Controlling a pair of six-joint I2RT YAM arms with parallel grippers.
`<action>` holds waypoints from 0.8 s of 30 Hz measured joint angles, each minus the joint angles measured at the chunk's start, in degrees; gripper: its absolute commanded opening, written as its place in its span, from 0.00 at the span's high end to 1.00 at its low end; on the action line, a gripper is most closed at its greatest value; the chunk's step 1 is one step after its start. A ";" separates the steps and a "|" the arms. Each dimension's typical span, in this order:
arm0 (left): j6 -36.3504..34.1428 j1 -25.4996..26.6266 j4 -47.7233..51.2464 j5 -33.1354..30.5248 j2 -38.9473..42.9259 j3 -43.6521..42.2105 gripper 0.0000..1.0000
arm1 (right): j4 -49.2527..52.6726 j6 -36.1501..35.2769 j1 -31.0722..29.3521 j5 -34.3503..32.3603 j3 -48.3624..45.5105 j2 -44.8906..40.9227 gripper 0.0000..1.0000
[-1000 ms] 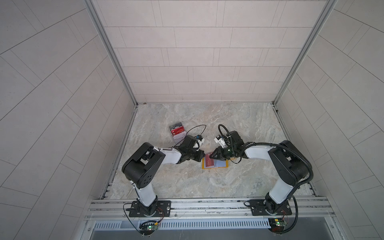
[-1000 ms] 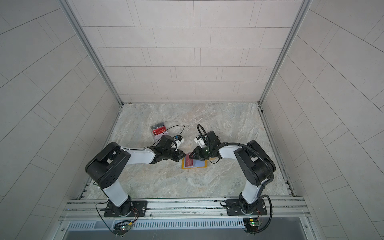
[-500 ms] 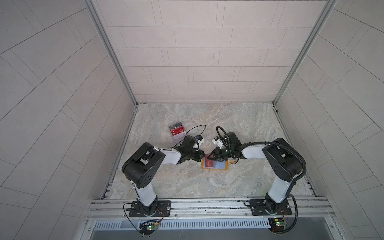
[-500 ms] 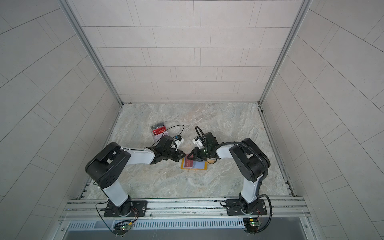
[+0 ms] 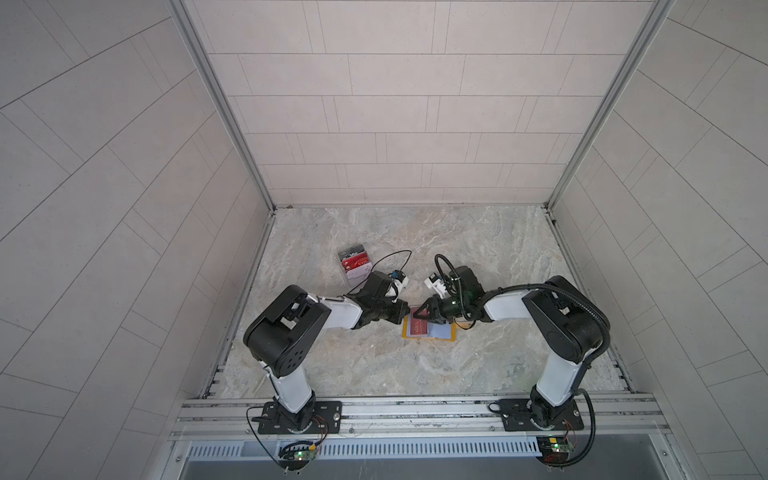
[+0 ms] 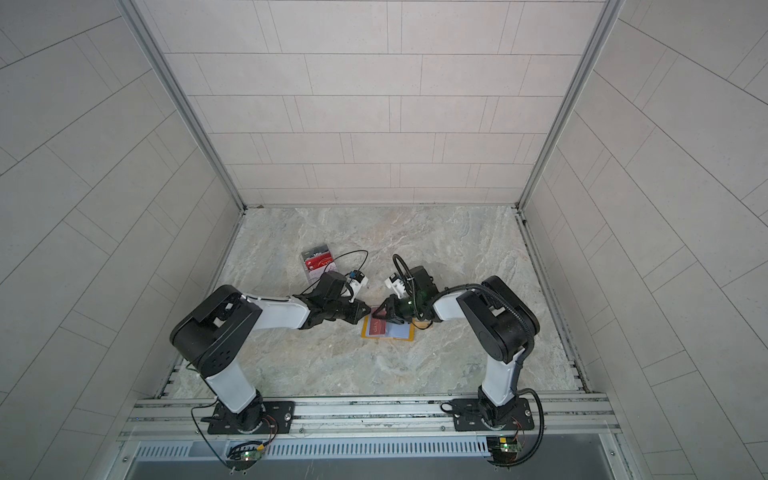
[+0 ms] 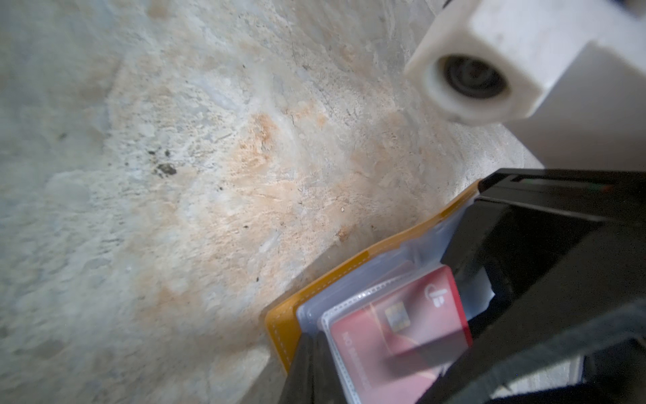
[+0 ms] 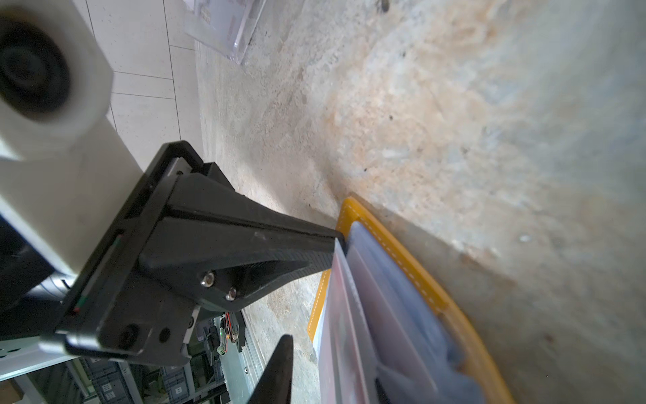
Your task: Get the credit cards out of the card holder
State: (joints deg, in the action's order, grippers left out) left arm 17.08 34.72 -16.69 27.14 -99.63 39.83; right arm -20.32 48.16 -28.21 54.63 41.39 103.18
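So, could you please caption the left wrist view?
Red credit card tucked in the open yellow card holder.

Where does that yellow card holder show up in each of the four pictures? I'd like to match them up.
In a top view: the card holder lies open, just right of centre, in the lower half.
In a top view: card holder at centre, in the lower half.
Left wrist view: close up, stitched yellow edge around clear sleeves.
Right wrist view: close up, curving yellow rim.
Shared landmark: the red card in its clear sleeve.
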 measured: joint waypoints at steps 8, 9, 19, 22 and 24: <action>0.00 -0.22 0.00 0.04 0.00 0.00 1.00 | -3.23 1.40 1.36 0.70 -2.45 -0.85 0.74; 0.00 -0.22 0.00 0.04 0.00 0.00 1.00 | -3.50 1.44 1.53 0.72 -2.80 -1.27 0.74; 0.00 -0.22 0.02 0.07 0.00 0.00 1.00 | -4.90 1.66 2.84 1.40 -4.72 -4.83 0.75; 0.00 -0.20 0.02 0.07 0.00 0.00 1.00 | -4.92 1.64 3.37 1.55 -5.31 -5.51 0.76; 0.00 -0.22 0.02 0.07 0.00 0.02 1.00 | -4.85 1.62 3.67 1.60 -5.35 -5.64 0.77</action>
State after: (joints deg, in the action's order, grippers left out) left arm 17.08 34.50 -16.67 27.20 -99.63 39.86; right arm -25.17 49.78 -24.53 56.23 36.03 97.54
